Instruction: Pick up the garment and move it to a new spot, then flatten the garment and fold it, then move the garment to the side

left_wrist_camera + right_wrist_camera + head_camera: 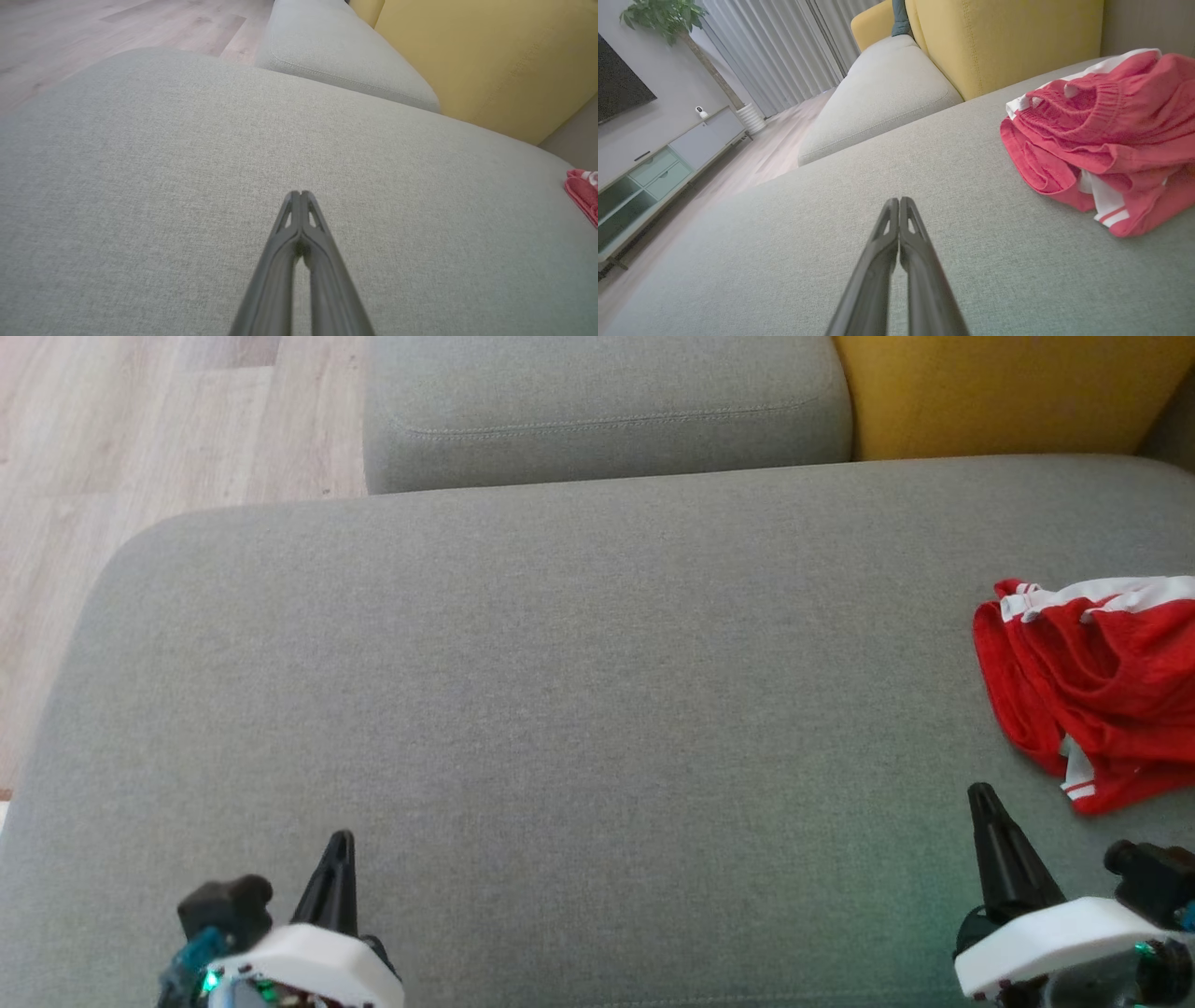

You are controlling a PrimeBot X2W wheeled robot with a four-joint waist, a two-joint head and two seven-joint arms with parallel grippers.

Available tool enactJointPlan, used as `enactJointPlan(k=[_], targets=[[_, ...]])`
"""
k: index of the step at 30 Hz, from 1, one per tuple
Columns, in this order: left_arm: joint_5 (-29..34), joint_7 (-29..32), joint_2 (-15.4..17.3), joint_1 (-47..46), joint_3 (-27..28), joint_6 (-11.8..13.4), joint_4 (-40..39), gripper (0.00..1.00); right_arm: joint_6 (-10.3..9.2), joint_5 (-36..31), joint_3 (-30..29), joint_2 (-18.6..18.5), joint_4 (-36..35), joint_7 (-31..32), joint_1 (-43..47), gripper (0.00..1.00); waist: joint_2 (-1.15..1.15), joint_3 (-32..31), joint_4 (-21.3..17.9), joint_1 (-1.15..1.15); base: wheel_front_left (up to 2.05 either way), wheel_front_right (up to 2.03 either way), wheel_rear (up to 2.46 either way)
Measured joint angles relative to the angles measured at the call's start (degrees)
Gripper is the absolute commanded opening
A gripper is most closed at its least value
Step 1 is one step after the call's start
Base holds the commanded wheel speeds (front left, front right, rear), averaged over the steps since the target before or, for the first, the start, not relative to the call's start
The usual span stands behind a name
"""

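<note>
Garment (1092, 681): red with white trim, lies crumpled at 3 o'clock on grey seat cushion (560, 691); far side cut off by frame edge.
Left gripper (341, 845): at 7 o'clock, fingers pressed together, empty, well apart from Garment.
Right gripper (980, 795): at 5 o'clock, fingers closed tip to tip, empty, near Garment's lower hem, apparently not touching.
Yellow backrest (1008, 392): at 1 o'clock, behind the cushion.

White wrist housings (308, 959), tapered black fingers (332, 887)
</note>
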Motion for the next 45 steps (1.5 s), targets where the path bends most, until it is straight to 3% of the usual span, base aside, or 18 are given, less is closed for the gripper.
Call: enactJointPlan(k=[45], targets=[[-28.50,6.35,-2.77,-3.07,8.62,-7.06,1.09,0.00,0.00,30.85,-0.83,-0.20,7.05,-0.51,-5.03,0.00,0.00,0.50,0.16,0.00,0.00,0.00,0.00]])
